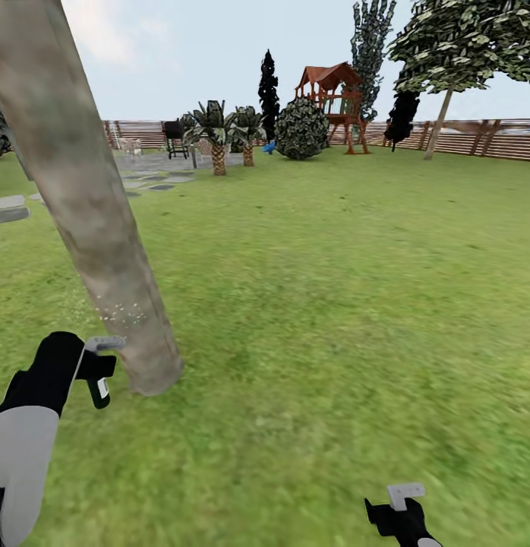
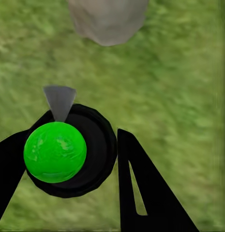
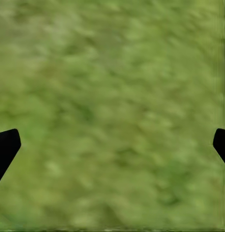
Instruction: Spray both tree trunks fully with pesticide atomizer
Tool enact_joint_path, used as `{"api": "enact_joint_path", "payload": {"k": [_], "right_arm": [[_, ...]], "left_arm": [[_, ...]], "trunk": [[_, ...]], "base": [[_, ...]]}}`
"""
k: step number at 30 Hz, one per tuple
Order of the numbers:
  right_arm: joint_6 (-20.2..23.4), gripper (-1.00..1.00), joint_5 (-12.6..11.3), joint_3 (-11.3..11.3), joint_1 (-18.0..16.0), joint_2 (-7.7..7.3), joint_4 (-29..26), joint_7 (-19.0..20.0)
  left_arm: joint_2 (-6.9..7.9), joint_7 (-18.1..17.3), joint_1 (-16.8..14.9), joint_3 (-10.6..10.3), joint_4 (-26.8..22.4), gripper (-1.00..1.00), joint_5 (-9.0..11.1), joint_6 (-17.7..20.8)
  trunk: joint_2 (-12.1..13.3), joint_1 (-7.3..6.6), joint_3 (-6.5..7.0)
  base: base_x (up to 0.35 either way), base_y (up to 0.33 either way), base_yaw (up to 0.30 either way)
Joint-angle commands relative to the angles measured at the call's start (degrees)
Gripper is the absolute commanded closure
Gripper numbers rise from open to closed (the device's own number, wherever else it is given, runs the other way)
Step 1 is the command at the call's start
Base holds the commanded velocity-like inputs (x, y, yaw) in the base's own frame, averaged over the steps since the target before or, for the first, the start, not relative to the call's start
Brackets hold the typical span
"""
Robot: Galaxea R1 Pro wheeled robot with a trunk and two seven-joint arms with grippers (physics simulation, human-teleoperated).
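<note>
Your left gripper [image 1: 98, 372] sits just beside the tree trunk [image 1: 90, 228], which blocks any move farther. To the right, open grass [image 1: 333, 304] gives your right gripper [image 1: 398, 509] free passage.

A tree trunk [image 1: 90, 220] rises at left on the lawn [image 1: 333, 304]; the fence [image 1: 477, 137] runs behind, far across.

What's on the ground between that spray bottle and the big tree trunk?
Only bare grass separates the spray bottle from the tree trunk, seen in the left wrist view.
</note>
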Motion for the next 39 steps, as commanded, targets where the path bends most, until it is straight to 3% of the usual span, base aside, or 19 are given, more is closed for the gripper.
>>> {"api": "enact_joint_path", "payload": {"k": [1,15,23,29,39], "right_arm": [[-0.1,-1.00,0.6,-0.3,0.0,0.03,0.0,-0.1],[-0.1,-1.00,0.6,-0.2,0.0,0.09,0.0,-0.1],[-0.1,-1.00,0.6,-0.2,0.0,0.09,0.0,-0.1],[-0.1,-1.00,0.6,-0.2,0.0,0.09,0.0,-0.1],[-0.1,-1.00,0.6,-0.2,0.0,0.17,0.0,-0.1]], "left_arm": [[0.02,-0.5,0.0,0.1,0.2,1.00,-0.7,0.1],[0.51,-0.2,0.8,0.5,1.4,1.00,-0.8,-0.2],[-0.14,-0.1,1.8,0.4,1.6,1.00,-0.6,-0.4],[-0.48,-0.1,1.8,0.6,1.2,1.00,-0.5,-0.4],[-0.57,-0.1,1.8,0.6,1.3,1.00,-0.6,-0.5]], "trunk": [[0.0,-0.03,-0.05],[0.0,-0.03,-0.05],[0.0,-0.03,-0.05],[0.0,-0.03,-0.05],[0.0,-0.03,-0.05]], "base": [[-0.044,-0.262,0.000],[0.118,-0.242,0.156],[0.229,-0.186,0.009],[-0.103,-0.255,0.019],[-0.025,-0.257,0.255]]}}
